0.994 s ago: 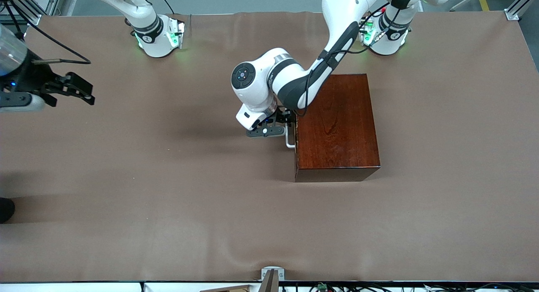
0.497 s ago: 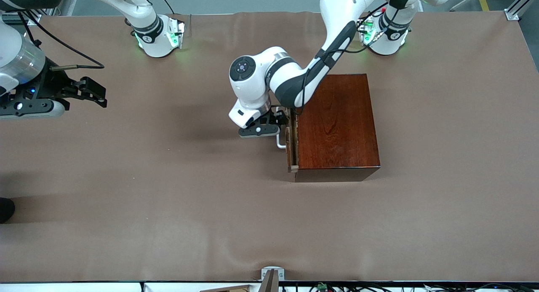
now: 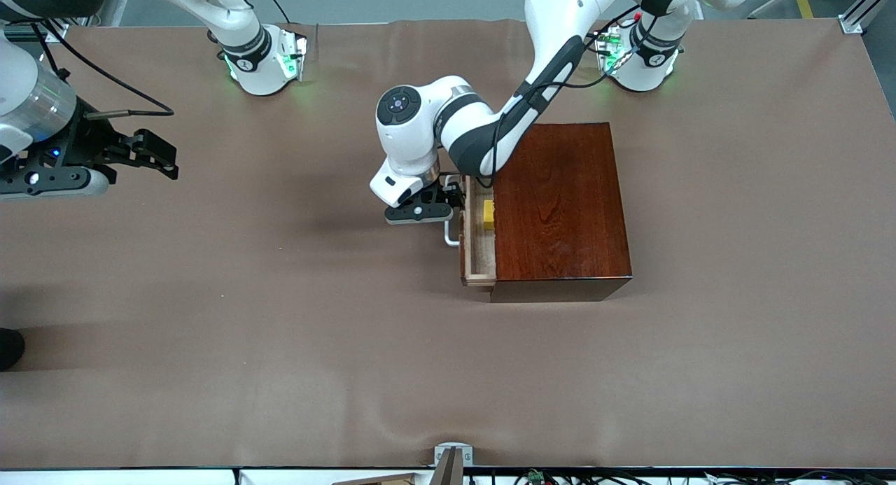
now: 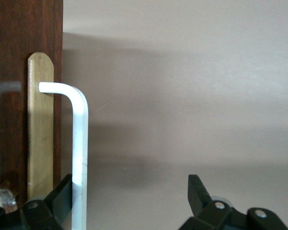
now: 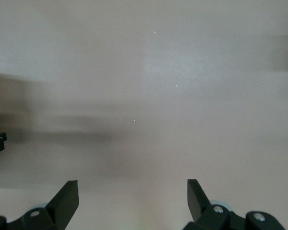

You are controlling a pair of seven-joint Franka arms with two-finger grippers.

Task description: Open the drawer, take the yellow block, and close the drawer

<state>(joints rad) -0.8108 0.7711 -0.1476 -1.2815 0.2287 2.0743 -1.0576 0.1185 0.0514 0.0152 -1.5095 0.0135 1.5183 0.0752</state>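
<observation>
The drawer (image 3: 477, 254) stands partly pulled out of the dark mahogany box (image 3: 560, 205), toward the right arm's end of the table. In its pale tray lies the yellow block (image 3: 488, 214), close to the box. My left gripper (image 3: 451, 199) is at the white loop handle (image 3: 448, 236). In the left wrist view the handle (image 4: 79, 143) lies against one finger (image 4: 62, 191), and the left gripper (image 4: 129, 184) is open, not clamped. My right gripper (image 3: 164, 162) hovers open over bare table at its own end, and in its wrist view the right gripper (image 5: 132, 189) holds nothing.
The brown cloth (image 3: 280, 317) covers the whole table. A metal bracket (image 3: 451, 457) sits at the table edge nearest the front camera. The arm bases (image 3: 262, 58) stand along the edge farthest from that camera.
The drawer has slid out of the box toward the right arm's end, uncovering the yellow block. My left gripper moved with the handle. The right gripper shifted slightly toward the box, then stopped.
</observation>
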